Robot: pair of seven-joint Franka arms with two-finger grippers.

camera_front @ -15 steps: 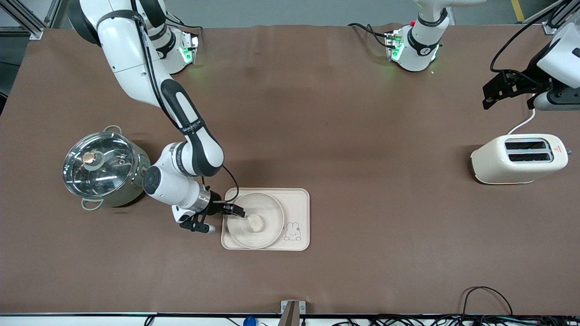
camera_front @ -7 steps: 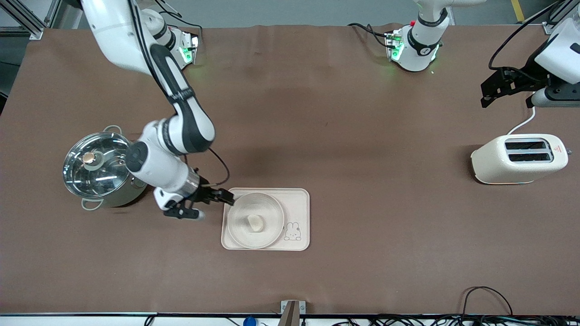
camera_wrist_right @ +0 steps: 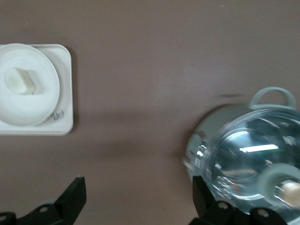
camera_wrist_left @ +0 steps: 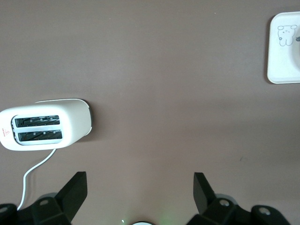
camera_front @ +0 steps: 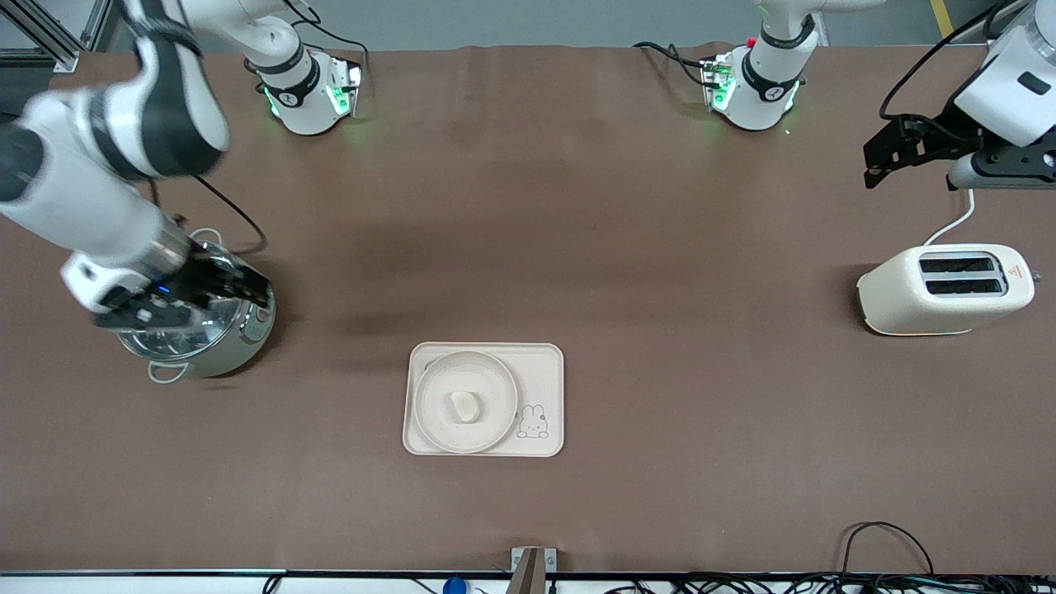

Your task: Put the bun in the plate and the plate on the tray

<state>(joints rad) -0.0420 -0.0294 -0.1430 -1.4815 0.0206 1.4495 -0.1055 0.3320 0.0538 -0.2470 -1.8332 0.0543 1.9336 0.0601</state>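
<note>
The cream bun (camera_front: pixel 464 406) lies in the round cream plate (camera_front: pixel 439 422). The plate sits on the rectangular rabbit tray (camera_front: pixel 546 371), nearer the front camera than the table's middle. The right wrist view shows the bun (camera_wrist_right: pixel 19 80), the plate (camera_wrist_right: pixel 40 108) and the tray (camera_wrist_right: pixel 64 89) too. A corner of the tray (camera_wrist_left: pixel 281 65) shows in the left wrist view. My right gripper (camera_front: pixel 239 289) is open and empty, up over the steel pot (camera_front: pixel 239 338). My left gripper (camera_front: pixel 895 153) is open and empty, raised at the left arm's end of the table, above the toaster (camera_front: pixel 945 289).
The steel pot with a glass lid (camera_wrist_right: pixel 248 159) stands toward the right arm's end of the table. The cream toaster (camera_wrist_left: pixel 44 129) stands toward the left arm's end, its white cord (camera_front: pixel 949 227) running toward the bases. Cables lie along the table's front edge.
My right gripper has drawn back from the plate's rim, risen and swung over the pot. The plate, bun and tray stay put. The left gripper has shifted slightly.
</note>
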